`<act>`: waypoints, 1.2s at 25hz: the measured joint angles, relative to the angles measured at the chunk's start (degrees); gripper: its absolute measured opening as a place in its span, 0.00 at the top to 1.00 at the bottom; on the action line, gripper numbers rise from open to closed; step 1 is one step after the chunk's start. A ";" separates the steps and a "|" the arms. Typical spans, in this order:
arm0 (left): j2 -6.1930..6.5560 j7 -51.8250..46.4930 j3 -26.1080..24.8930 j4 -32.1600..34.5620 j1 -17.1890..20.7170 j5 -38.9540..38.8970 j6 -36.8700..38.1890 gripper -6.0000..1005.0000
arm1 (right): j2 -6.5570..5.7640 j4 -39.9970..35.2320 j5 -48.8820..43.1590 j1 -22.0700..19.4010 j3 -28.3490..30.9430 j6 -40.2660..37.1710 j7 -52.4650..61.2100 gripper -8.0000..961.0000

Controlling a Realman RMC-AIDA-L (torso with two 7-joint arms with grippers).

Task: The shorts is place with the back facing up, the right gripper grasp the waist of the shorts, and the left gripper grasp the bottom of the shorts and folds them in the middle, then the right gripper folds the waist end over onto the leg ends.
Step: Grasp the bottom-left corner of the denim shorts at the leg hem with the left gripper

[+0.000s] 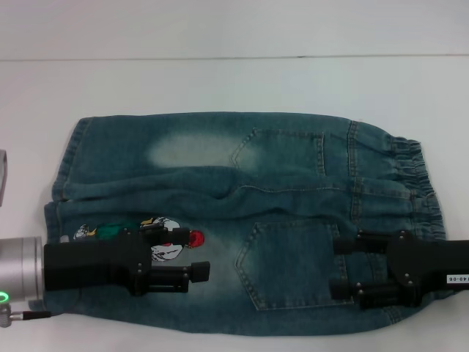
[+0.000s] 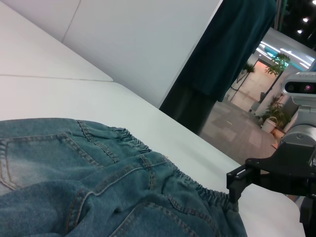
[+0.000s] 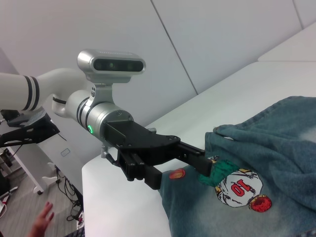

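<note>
The shorts (image 1: 242, 191) lie flat on the white table (image 1: 234, 81), back up. Their two pockets show, the ruffled waist (image 1: 414, 183) is at the right and the leg ends (image 1: 62, 176) are at the left. My left gripper (image 1: 192, 254) hovers open over the near leg, right by the cartoon print (image 1: 172, 242). The right wrist view shows this left gripper (image 3: 173, 165) beside the number 10 print (image 3: 239, 187). My right gripper (image 1: 342, 268) stands open over the near back pocket, just inside the waist. One of its fingers (image 2: 239, 180) shows by the waist (image 2: 197, 190) in the left wrist view.
A grey object (image 1: 2, 180) pokes in at the table's left edge. The table's far edge (image 1: 234, 57) runs behind the shorts. Off the table, a person's hand (image 3: 42, 217) and some equipment show in the right wrist view.
</note>
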 joint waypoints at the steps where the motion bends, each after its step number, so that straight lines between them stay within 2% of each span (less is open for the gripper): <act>1: 0.00 -0.03 -0.01 -0.02 -0.04 0.07 0.00 0.09 | 0.00 0.00 0.00 -0.02 0.00 0.00 0.00 0.05; 14: 0.01 -0.15 -0.37 0.31 0.34 -0.13 0.43 0.09 | 0.07 0.00 0.13 -0.08 -0.01 0.50 0.00 0.05; 20: 0.43 -3.00 -4.44 3.24 1.22 -0.51 3.48 0.09 | 0.09 0.00 0.21 -0.19 0.06 0.86 0.00 0.05; 23: 0.45 -5.40 -4.89 6.22 2.57 -0.44 3.83 0.09 | 0.09 0.00 0.23 -0.31 0.07 1.23 0.00 0.05; 30: 0.44 -11.05 -7.00 14.14 8.46 -0.60 7.12 0.09 | 0.09 0.00 0.27 -0.60 0.08 1.40 0.00 0.05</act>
